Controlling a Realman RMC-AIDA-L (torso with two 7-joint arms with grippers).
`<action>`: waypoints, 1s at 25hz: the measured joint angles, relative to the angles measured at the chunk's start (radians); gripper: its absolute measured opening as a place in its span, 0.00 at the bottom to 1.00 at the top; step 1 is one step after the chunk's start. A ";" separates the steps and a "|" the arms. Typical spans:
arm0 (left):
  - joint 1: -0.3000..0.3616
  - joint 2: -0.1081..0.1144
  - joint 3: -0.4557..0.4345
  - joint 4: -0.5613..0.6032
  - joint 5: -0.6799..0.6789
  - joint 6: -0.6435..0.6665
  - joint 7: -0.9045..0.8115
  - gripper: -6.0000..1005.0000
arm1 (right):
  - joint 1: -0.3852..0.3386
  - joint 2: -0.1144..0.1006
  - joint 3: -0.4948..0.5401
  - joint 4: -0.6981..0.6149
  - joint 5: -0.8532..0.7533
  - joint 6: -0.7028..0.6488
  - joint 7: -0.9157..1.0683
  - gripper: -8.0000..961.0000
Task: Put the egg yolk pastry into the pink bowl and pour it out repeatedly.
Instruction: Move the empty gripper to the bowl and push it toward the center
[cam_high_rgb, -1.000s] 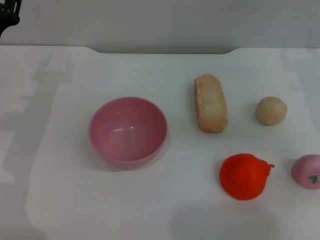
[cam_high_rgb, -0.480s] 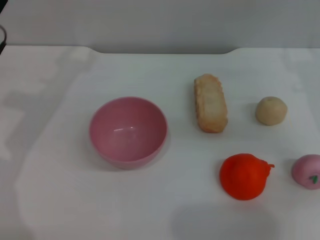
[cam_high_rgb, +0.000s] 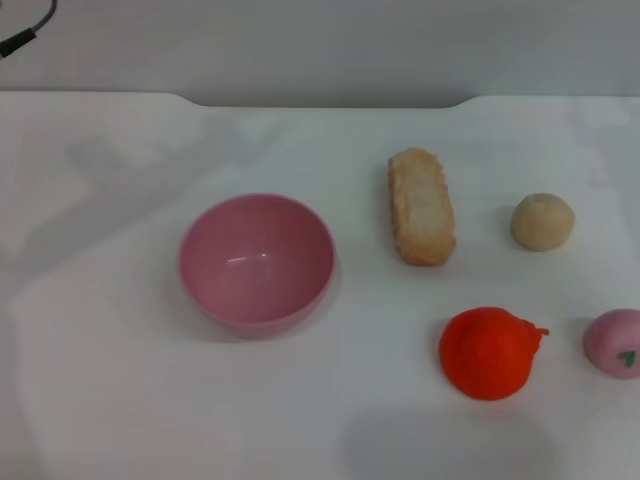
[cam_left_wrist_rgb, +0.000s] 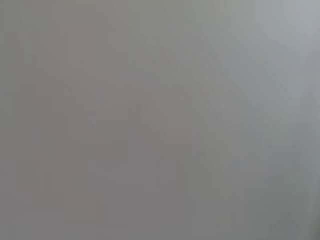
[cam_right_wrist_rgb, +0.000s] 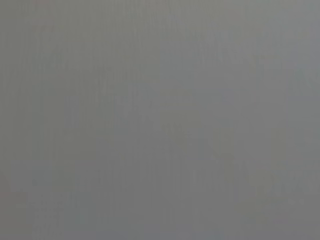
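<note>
1. On a white table (cam_high_rgb: 120, 400), seen from above by the head camera, five things lie spread out with clear space around each, which should let a claw reach any one without knocking another.
2. The pink bowl (cam_high_rgb: 256, 262) stands upright and empty, left of centre, its mouth open to the ceiling, ready to receive something.
3. The egg yolk pastry (cam_high_rgb: 543, 221), a small pale tan ball, rests on the table well apart from the bowl, on the robot's right side; by my judgement the task has not begun.
4. Between them lies a long crusty bread (cam_high_rgb: 421, 206), pointing away from the robot.
5. Nearer the robot sit an orange-red fruit (cam_high_rgb: 487, 352) and, at the right edge, a pink fruit with a green mark (cam_high_rgb: 616, 343), partly cut off.
6. Neither the left gripper nor the right gripper appears anywhere; both wrist views show only blank grey, so whether the claws are apart or together I cannot tell.
7. No brand, label or writing can be read on anything.
</note>
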 joint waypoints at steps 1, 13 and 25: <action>-0.010 0.016 0.000 0.022 0.047 0.033 -0.064 0.53 | 0.000 0.000 0.000 0.000 0.000 0.000 0.000 0.76; -0.144 0.049 -0.048 0.383 0.987 0.257 -0.881 0.53 | -0.005 -0.001 0.000 -0.002 0.000 -0.003 0.000 0.76; -0.222 -0.085 -0.052 0.454 1.439 0.431 -1.112 0.53 | -0.014 -0.002 0.001 -0.003 0.000 -0.009 0.000 0.76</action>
